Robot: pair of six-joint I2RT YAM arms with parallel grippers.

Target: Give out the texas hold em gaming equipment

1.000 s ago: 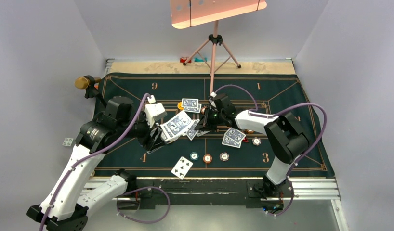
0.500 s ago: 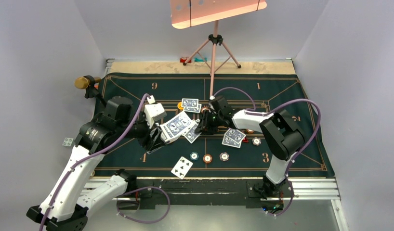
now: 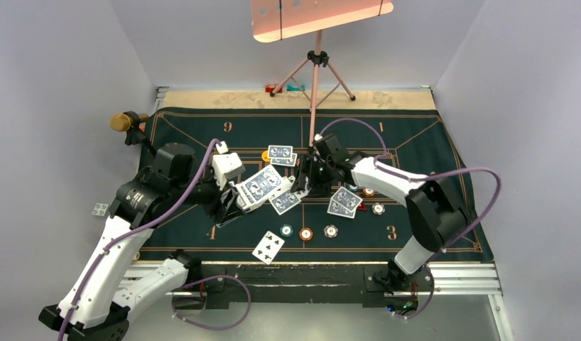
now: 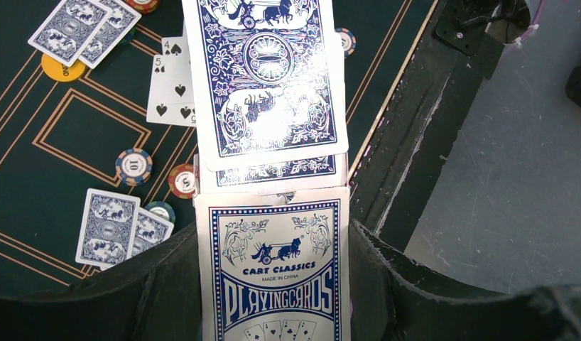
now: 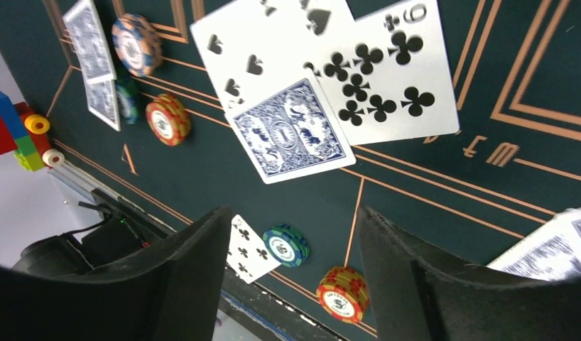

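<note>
My left gripper [image 3: 232,199] is shut on a blue and white playing card box [image 4: 273,277], with blue-backed cards [image 4: 266,78] sliding out of its top. My right gripper [image 5: 293,217] hangs open over the green mat, nothing between its fingers. Just beyond it a blue-backed card [image 5: 291,131] lies loose on face-up spade and club cards [image 5: 387,78]; in the top view this card [image 3: 286,202] rests at mid-mat. Teal [image 3: 286,230], orange [image 3: 306,233] and white [image 3: 331,231] chips sit in a row near the front. Card pairs [image 3: 280,154] [image 3: 344,202] lie dealt, and a yellow disc [image 3: 265,155] sits beside the far pair.
A face-up card [image 3: 268,246] lies at the mat's front edge. A pink tripod [image 3: 316,71] stands behind the mat [image 3: 415,142], a brass-topped clamp [image 3: 121,122] at its far left corner. More chips [image 3: 378,209] sit right of centre. A metal rail [image 3: 458,273] runs along the front.
My right gripper has opened and let go of the blue-backed card, which now lies on the face-up cards. The right arm's elbow swung right. The left arm holds still.
</note>
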